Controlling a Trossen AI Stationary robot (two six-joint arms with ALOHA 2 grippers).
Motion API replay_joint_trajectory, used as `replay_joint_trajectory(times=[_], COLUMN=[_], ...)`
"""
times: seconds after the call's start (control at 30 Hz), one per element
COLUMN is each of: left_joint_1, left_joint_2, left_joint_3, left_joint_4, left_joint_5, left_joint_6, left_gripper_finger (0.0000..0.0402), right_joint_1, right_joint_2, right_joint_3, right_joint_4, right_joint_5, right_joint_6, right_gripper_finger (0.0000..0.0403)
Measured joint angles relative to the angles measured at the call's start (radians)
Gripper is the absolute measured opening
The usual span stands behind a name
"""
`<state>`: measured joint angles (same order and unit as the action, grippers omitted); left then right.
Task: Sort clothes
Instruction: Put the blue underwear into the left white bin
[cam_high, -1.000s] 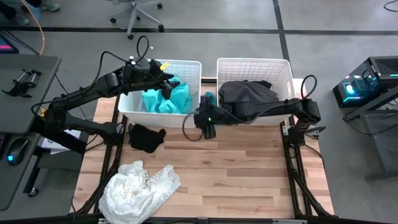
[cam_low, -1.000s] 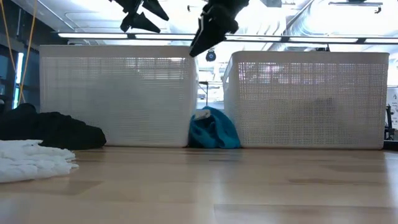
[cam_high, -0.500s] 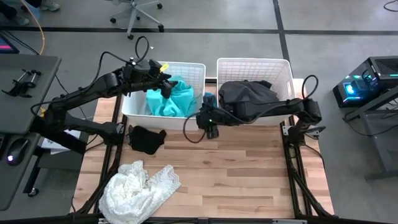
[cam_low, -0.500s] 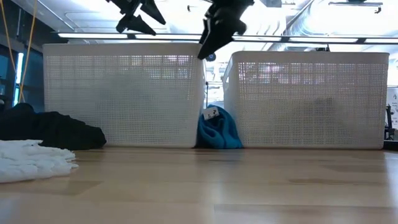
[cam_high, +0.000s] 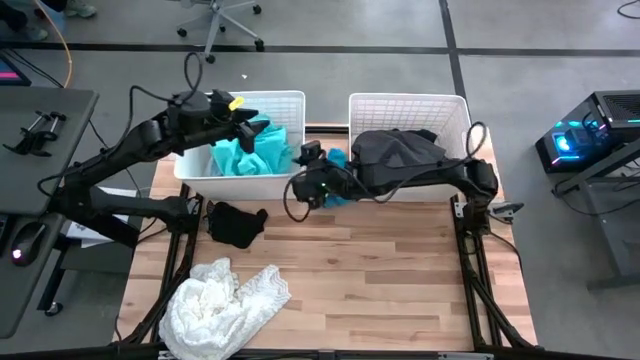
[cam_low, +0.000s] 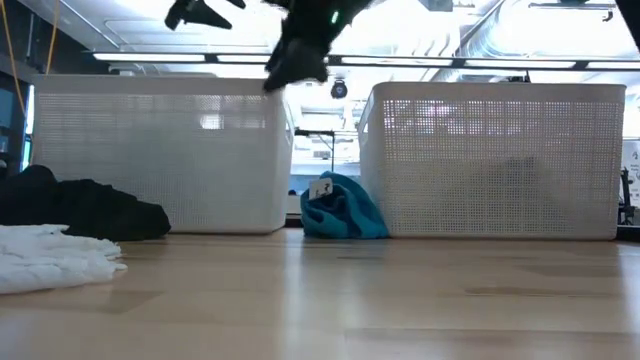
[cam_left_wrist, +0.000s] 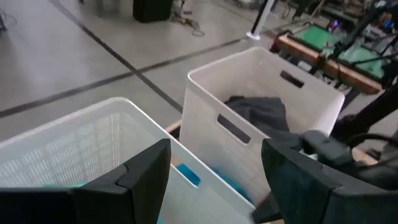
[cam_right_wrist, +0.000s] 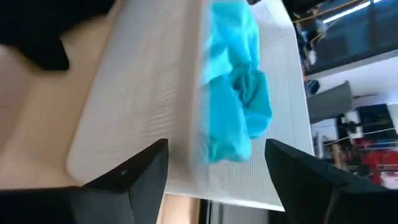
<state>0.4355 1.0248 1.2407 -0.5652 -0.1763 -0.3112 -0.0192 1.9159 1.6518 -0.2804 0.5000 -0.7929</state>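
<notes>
A teal garment (cam_high: 255, 150) lies in the left white basket (cam_high: 195, 165). A dark grey garment (cam_high: 400, 150) fills the right basket (cam_high: 455, 110). A blue garment (cam_high: 338, 160) rests on the table in the gap between the baskets; it also shows in the low view (cam_low: 340, 208). A black garment (cam_high: 235, 222) and a white lacy one (cam_high: 225, 300) lie on the table nearer the front. My left gripper (cam_high: 245, 125) hangs open and empty over the left basket. My right gripper (cam_high: 300, 178) is open at that basket's near right corner. My right gripper stands astride the rim of the left basket's near wall (cam_right_wrist: 199, 124) at its right corner, one finger (cam_right_wrist: 130, 174) on the outer side, the other (cam_right_wrist: 311, 174) on the inner side. It comes level from the table's right. I cannot tell whether it touches the rim.
The two mesh baskets stand side by side along the table's far edge with a gap between them. Bare wood lies at the table's near right (cam_high: 400, 290). Desks and equipment stand off both sides of the table.
The left basket has slid toward the table's left edge, widening the gap and baring more of the blue garment. My right gripper has gone left and toward the far edge with the basket's corner. My left gripper has gone left above the basket.
</notes>
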Motion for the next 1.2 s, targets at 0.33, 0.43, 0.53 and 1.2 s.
replay_joint_trajectory(times=[0.33,0.43,0.53,1.2], left_joint_1=[0.003,0.003,0.003,0.003], left_joint_2=[-0.037,-0.036,-0.035,-0.034], left_joint_3=[0.000,0.000,0.000,0.000], left_joint_4=[-0.008,-0.008,-0.007,-0.006], left_joint_5=[-0.036,-0.036,-0.037,-0.036], left_joint_6=[0.001,0.008,0.008,-0.028], left_gripper_finger=[0.0239,0.0239,0.0239,0.0239], right_joint_1=[0.007,-0.015,-0.040,-0.050], right_joint_2=[-0.026,-0.028,-0.023,0.249], right_joint_3=[0.267,0.242,0.136,-0.069], right_joint_4=[-0.610,-0.749,-0.729,-0.483], right_joint_5=[-0.346,-0.495,-0.482,-0.097], right_joint_6=[0.410,0.498,0.506,0.550], right_gripper_finger=[0.0252,0.0252,0.0252,0.0226])
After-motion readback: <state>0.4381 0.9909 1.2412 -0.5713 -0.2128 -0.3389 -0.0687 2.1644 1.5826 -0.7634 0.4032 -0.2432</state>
